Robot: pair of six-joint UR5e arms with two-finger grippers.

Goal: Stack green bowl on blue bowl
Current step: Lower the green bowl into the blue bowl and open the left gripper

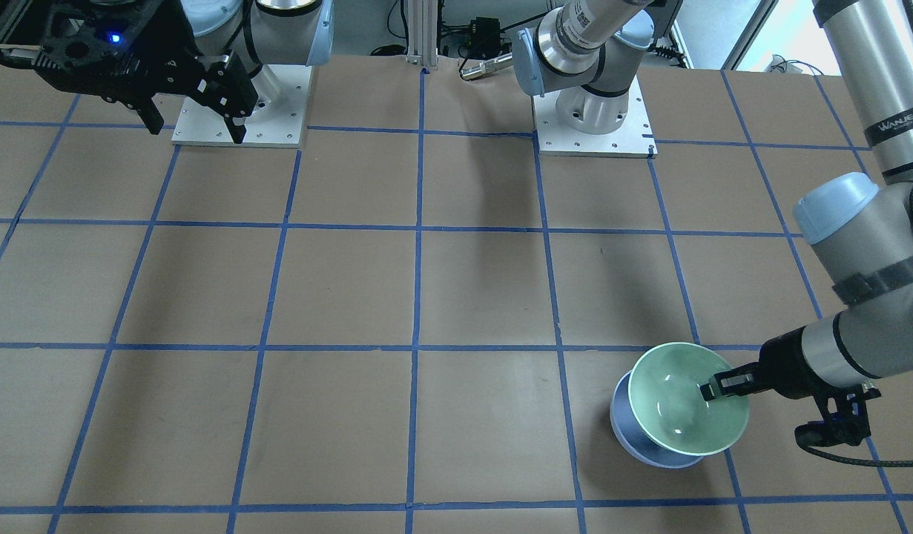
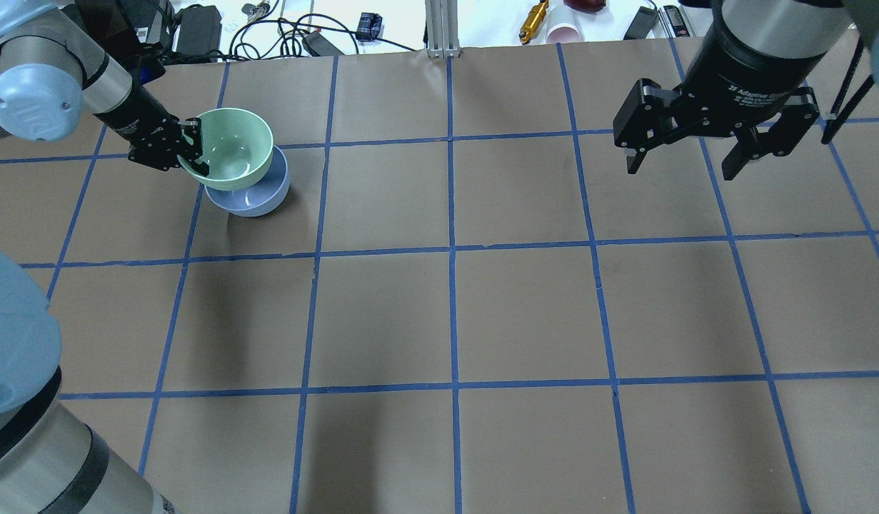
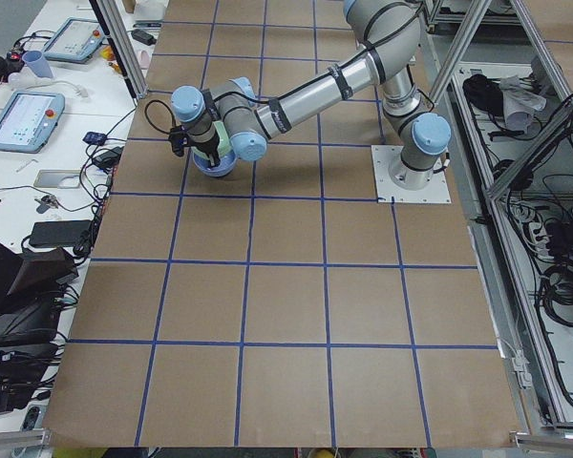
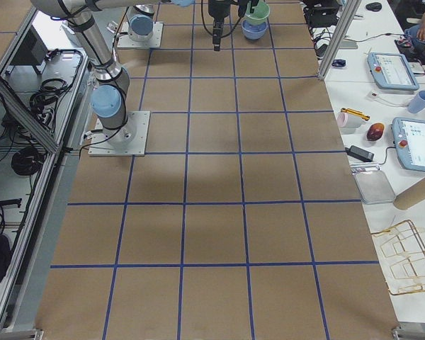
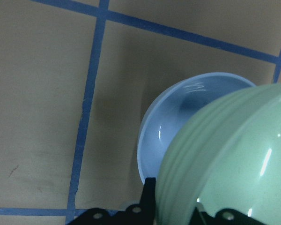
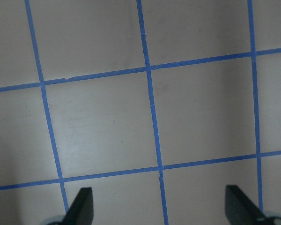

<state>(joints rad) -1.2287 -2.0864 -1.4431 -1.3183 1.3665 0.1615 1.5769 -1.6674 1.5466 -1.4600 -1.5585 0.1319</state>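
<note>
Green bowl [image 5: 234, 159] offset above blue bowl [image 5: 171, 126]

- Table [image 2: 525, 314] covered in brown paper, marked into squares by blue tape [image 2: 452, 250].
- White bench [image 4: 386, 106] just beside it, carrying tablets [image 4: 416, 145], a cup [image 4: 420, 101] and cables [image 2: 282, 32].
- Aluminium post [image 4: 335, 35] at the table's edge.
- Soft shadows lie on the paper.

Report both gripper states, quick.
Left gripper: closed on the green bowl, at its rim.
Right gripper: open, holding nothing.
</note>
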